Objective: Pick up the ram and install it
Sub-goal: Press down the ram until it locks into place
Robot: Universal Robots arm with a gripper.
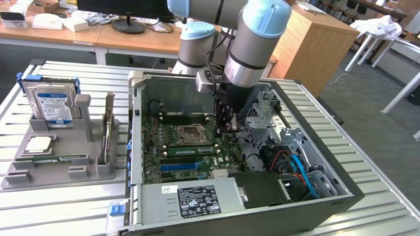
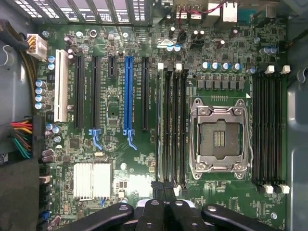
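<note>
A long green ram (image 1: 190, 150) with a pale label stands on edge in the memory slots (image 2: 171, 125) beside the empty processor socket (image 2: 219, 137) of the open computer case (image 1: 328, 196). My gripper (image 1: 227, 129) hangs straight down inside the case, just past one end of that ram. Its black fingers (image 2: 164, 202) are pressed together with nothing visible between them, right at the end of the slot bank. Whether the fingertips touch the ram I cannot tell.
On the exterior view's left, a grey holder (image 1: 92, 169) carries a silver hard drive (image 1: 52, 105), a square processor chip (image 1: 38, 143) and a thin green strip (image 1: 56, 158) lying flat. Drive cages and cables (image 1: 295, 162) crowd the case's right side. A second slot bank (image 2: 269, 130) lies beyond the socket.
</note>
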